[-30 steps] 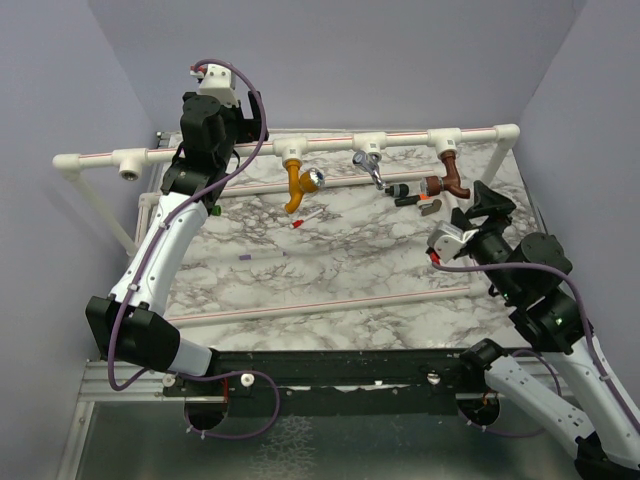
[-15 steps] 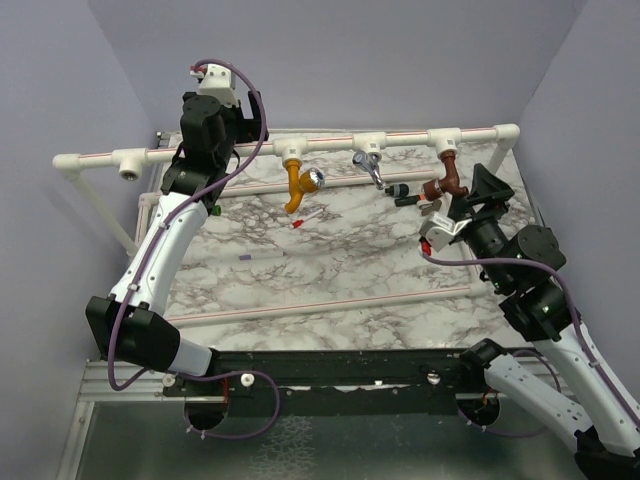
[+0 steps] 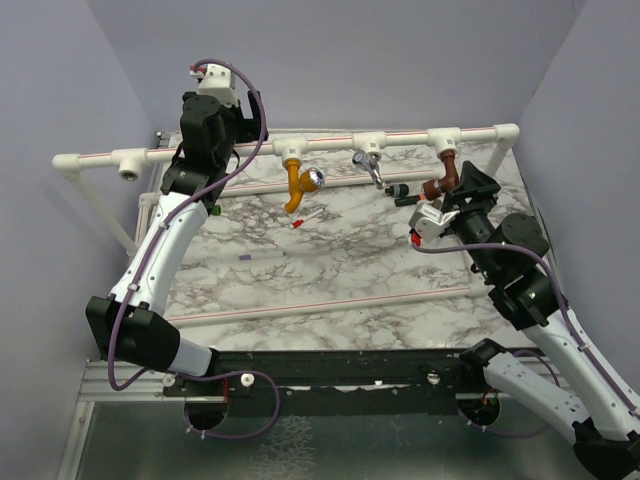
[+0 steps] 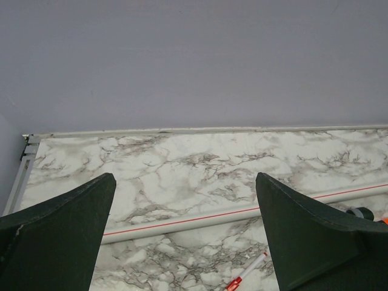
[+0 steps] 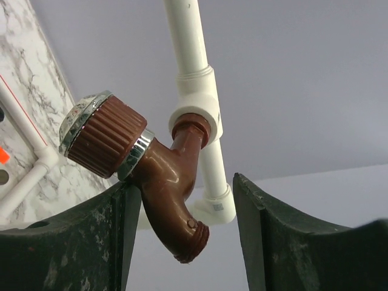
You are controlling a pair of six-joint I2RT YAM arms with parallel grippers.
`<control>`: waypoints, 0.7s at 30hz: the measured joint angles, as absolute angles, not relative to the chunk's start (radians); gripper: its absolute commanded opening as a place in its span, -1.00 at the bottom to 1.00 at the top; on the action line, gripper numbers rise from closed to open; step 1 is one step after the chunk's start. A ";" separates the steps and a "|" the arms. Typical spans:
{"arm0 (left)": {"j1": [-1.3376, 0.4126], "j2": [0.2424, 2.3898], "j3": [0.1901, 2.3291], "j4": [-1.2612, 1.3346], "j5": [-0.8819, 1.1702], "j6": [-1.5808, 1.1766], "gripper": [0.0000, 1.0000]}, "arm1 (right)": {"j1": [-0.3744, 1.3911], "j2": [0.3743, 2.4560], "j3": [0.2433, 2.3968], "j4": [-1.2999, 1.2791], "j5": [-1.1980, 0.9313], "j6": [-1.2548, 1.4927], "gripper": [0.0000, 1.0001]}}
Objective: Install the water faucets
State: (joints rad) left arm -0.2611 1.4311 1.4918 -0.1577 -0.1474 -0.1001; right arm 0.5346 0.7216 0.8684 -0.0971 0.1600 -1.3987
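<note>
Hanging from the pipe's (image 3: 330, 147) right-hand tee, the brown faucet (image 5: 167, 182) sits between the spread fingers of the right gripper (image 5: 185, 203), one finger close against its body and the other clear of it. The orange faucet (image 3: 297, 185) and silver faucet (image 3: 370, 168) hang further left. Black-and-orange pieces (image 3: 408, 197) lie just below on the table (image 3: 330, 265). The left gripper (image 4: 185, 206), fingers wide and empty, faces the wall (image 4: 194, 60).

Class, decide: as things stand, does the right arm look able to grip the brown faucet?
Probably yes. The right gripper is open, its fingers straddling the brown faucet that hangs from the white tee, and nothing else lies between them.
</note>
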 measured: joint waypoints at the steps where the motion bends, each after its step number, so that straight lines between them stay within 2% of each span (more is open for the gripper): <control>1: -0.261 1.431 1.492 -0.158 -0.148 -0.100 0.98 | 0.535 0.726 0.868 -0.097 0.160 -1.399 0.16; 14: -0.257 1.433 1.492 -0.152 -0.146 -0.100 0.98 | 0.533 0.731 0.860 -0.113 0.176 -1.361 -0.94; 21: -0.257 1.433 1.492 -0.155 -0.146 -0.100 0.98 | 0.533 0.706 0.810 -0.035 0.175 -1.215 -0.99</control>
State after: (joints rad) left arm -0.2569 1.4326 1.4921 -0.1555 -0.1455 -0.1001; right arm 0.5327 0.7055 0.8097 -0.0353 0.1753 -1.2152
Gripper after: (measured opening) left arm 0.990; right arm 0.377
